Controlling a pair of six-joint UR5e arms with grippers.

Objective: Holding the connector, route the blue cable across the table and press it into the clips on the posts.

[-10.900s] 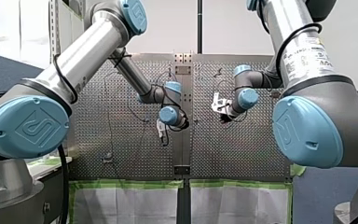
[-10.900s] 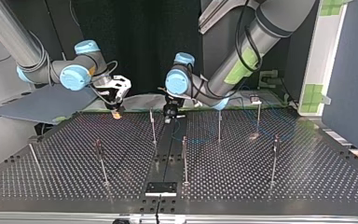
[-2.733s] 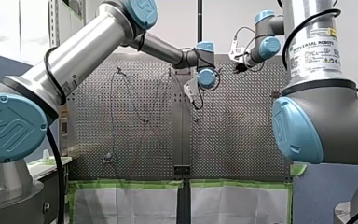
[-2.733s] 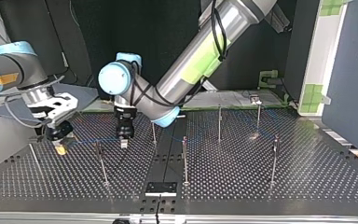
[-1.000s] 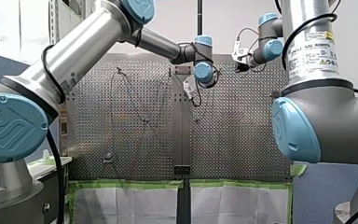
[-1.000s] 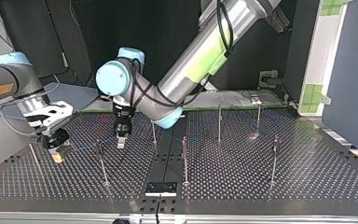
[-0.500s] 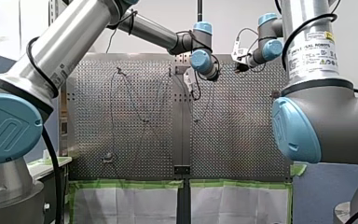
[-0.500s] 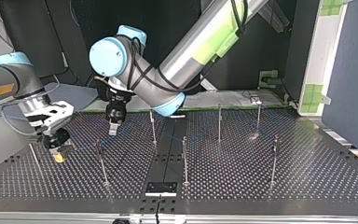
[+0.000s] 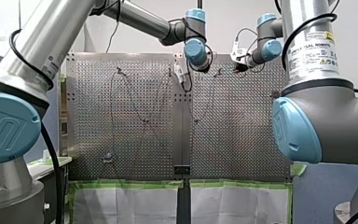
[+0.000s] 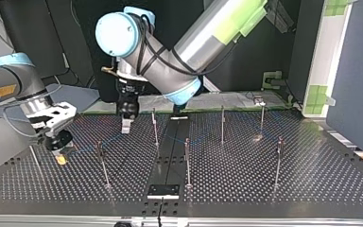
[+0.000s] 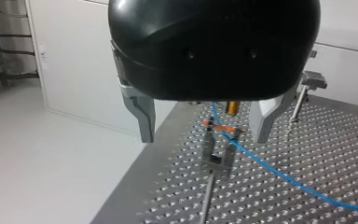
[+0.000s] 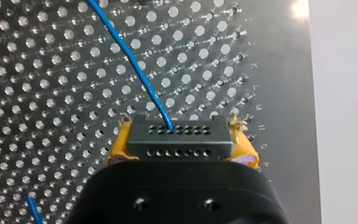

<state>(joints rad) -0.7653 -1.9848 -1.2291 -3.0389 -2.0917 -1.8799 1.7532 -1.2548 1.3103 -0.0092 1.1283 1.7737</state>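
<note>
Since 1.0 s earlier, my left gripper has risen from the table and shifted slightly toward the top view's right; my right gripper has held position. The blue cable leaves the connector and runs across the perforated table. The connector is a dark block with 2 rows of holes. It is pinched between the yellow pads of my right gripper, near the table edge at the top view's left. In the left wrist view the cable crosses the top of a forked clip on a post; whether it is seated in the fork cannot be determined. My left gripper hangs above that clip with its 2 metal fingers spread wide, holding nothing.
</note>
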